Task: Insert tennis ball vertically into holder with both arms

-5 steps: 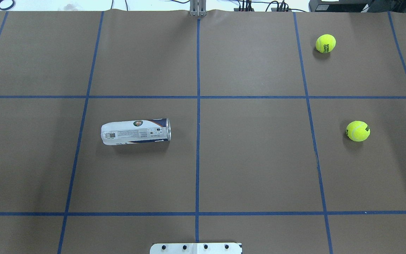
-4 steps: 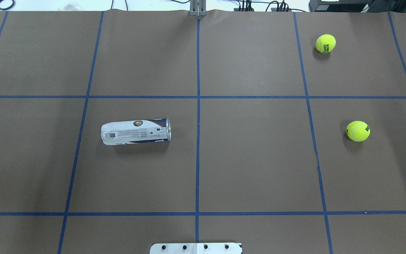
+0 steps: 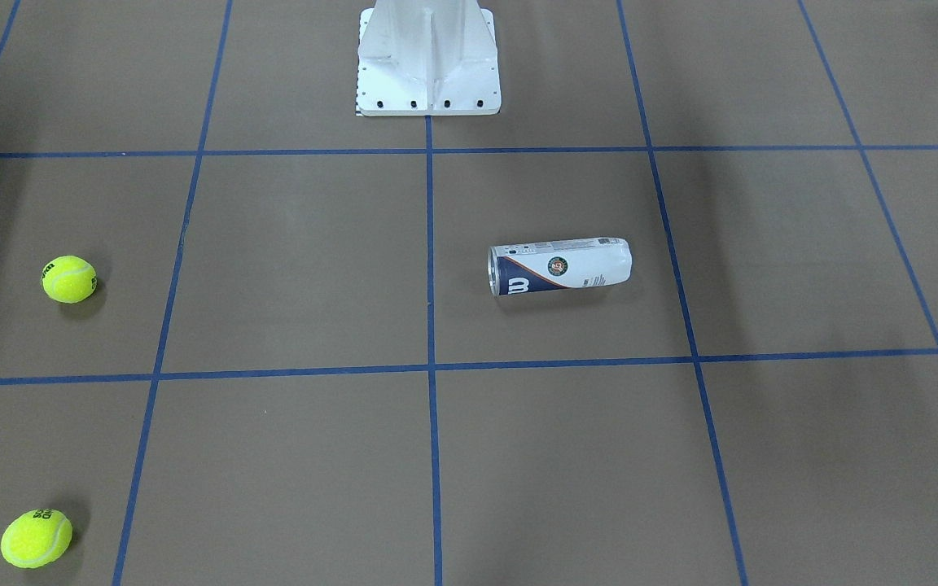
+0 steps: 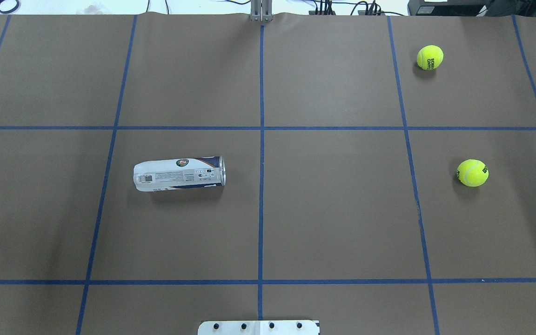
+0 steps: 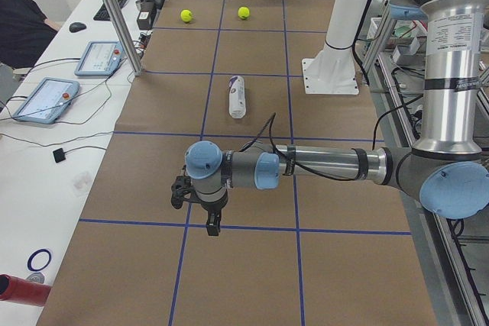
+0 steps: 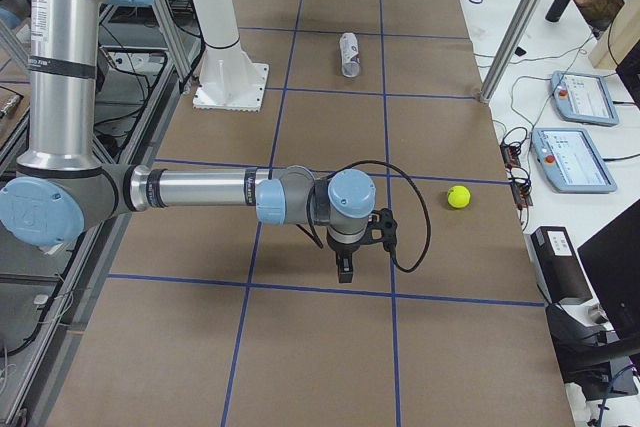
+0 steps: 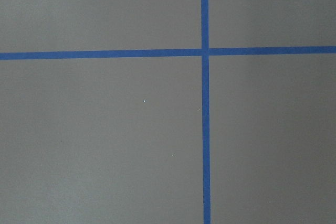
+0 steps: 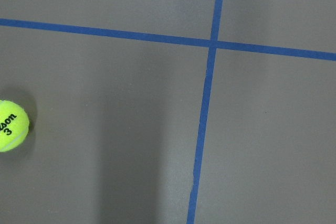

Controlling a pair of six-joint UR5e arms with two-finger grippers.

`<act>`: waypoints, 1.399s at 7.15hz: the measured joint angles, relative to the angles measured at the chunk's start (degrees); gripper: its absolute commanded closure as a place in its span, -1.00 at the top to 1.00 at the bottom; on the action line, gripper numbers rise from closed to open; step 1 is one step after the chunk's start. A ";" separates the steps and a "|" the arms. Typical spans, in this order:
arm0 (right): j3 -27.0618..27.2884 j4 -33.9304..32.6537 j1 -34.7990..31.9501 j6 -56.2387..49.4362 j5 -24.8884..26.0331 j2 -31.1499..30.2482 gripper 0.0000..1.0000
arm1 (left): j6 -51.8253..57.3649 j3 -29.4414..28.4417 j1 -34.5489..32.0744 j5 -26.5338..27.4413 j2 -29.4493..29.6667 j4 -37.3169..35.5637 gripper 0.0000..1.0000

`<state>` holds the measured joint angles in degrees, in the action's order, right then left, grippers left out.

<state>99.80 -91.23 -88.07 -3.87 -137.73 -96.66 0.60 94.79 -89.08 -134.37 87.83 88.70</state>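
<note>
The holder (image 4: 179, 173) lies on its side left of the table's middle, its silver rim towards the centre line; it also shows in the front view (image 3: 560, 266) and both side views (image 5: 237, 96) (image 6: 349, 54). Two yellow tennis balls rest on the right half, one far (image 4: 430, 57) and one nearer (image 4: 472, 172); the right wrist view catches a tennis ball (image 8: 11, 125) at its left edge. My left gripper (image 5: 208, 223) hangs over the table's left end and my right gripper (image 6: 345, 272) over its right end. Both point down, far from the holder; I cannot tell whether they are open or shut.
The white pedestal base (image 3: 428, 81) stands at the robot's edge of the table (image 4: 258, 327). Blue tape lines (image 7: 205, 129) grid the brown table cover. Tablets (image 5: 46, 99) and cables lie on the white bench beside the table, and aluminium posts (image 6: 515, 37) rise along that side.
</note>
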 measured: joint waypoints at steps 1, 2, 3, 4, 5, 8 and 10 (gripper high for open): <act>0.04 0.07 0.00 0.00 0.05 0.02 1.00 | -0.06 0.74 0.01 -0.17 1.41 0.07 0.99; 0.16 0.15 0.00 0.00 0.10 0.01 1.00 | -0.29 2.02 0.17 -1.21 3.07 0.15 0.99; 0.28 0.22 0.00 0.00 0.13 0.00 1.00 | -1.30 3.84 0.99 -3.76 4.94 0.21 0.99; 0.37 0.27 0.00 0.00 0.05 -0.10 1.00 | -4.44 6.66 3.50 -6.60 7.77 0.15 1.00; 0.51 0.30 -0.02 0.02 -0.16 -0.25 1.00 | -7.80 9.91 6.99 -7.87 10.95 0.04 1.00; 1.36 0.25 -0.20 0.08 -0.87 -1.03 1.00 | -6.83 8.28 17.26 -7.10 24.48 0.13 0.98; 2.43 0.07 -0.26 0.09 -1.32 -1.52 1.00 | 0.77 5.79 24.87 -1.22 33.46 0.08 1.00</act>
<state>102.23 -91.16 -88.32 -3.78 -139.05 -98.18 1.37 100.58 -64.21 -135.59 121.29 88.78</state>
